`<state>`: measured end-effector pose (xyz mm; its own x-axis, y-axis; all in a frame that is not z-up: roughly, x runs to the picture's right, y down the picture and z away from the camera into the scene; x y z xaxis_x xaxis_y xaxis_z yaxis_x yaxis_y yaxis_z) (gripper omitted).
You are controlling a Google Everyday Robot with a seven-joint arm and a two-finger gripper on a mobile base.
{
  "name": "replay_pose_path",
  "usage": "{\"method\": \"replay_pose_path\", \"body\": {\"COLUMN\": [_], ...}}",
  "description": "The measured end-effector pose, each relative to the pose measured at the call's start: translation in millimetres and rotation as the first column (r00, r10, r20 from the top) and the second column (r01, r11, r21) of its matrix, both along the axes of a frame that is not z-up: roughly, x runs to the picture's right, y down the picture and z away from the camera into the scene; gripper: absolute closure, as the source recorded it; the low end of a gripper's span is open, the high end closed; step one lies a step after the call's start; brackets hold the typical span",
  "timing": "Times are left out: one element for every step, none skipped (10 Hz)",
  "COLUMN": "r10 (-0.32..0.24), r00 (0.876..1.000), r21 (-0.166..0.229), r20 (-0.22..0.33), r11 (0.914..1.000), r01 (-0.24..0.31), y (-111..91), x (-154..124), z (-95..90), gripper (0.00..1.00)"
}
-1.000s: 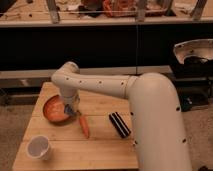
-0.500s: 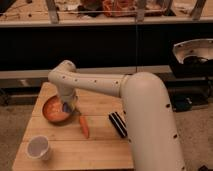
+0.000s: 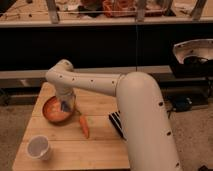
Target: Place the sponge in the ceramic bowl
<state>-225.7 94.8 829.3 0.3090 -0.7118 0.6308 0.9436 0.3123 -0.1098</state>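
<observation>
Sponge [image 3: 65, 106] sits right at the tip of the hand [image 3: 66, 102], low over the ceramic bowl [image 3: 50, 113], on its right side. Hand clamped on it or apart? Cannot tell. Carrot [image 3: 84, 126] lies just beside the bowl, and the white cup [image 3: 40, 147] stands near the front of the surface [image 3: 95, 150].

You see a smooth cream-white arm [image 3: 97, 82] built of fat, rounded tubular segments, thickest toward 5 o'clock in the view and slimmer toward 9 o'clock. Small dark dots [image 3: 161, 104] are scattered along its shell. Your tool [image 3: 65, 104], darker and greyish, sits at about 9 o'clock, at the slim end.
</observation>
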Motion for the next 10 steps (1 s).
{"method": "replay_pose_path", "body": {"r10": [0.0,-0.001,0.0,-0.001,-0.003,-0.003,-0.004,-0.003,-0.004,-0.004], "r00": [1.0,1.0,1.0,1.0,1.0,1.0,1.0,1.0,1.0,1.0], "r21": [0.002,0.004,0.006,0.006,0.006,0.007,0.007,0.007,0.008,0.007], "r20": [0.002,0.001,-0.001,-0.001,0.001,0.003,0.003,0.002,0.003,0.003], "r11": [1.0,1.0,1.0,1.0,1.0,1.0,1.0,1.0,1.0,1.0], "r01": [0.0,0.001,0.0,0.001,0.003,0.003,0.004,0.003,0.004,0.004], "y": [-1.3,-3.1,-5.3,-6.3,-4.9,-5.0,-4.8,-5.8,-6.2,-5.4], "x": [-3.9,-5.0,-5.2,-6.1,-7.7,-9.8,-11.0,-12.2,-12.8,-13.1], "z": [1.4,3.0,5.2,7.0,7.3,7.6,7.9,9.4,10.0,10.2], "gripper": [0.7,0.62,0.52,0.4,0.3,0.22,0.2,0.2,0.2,0.2]}}
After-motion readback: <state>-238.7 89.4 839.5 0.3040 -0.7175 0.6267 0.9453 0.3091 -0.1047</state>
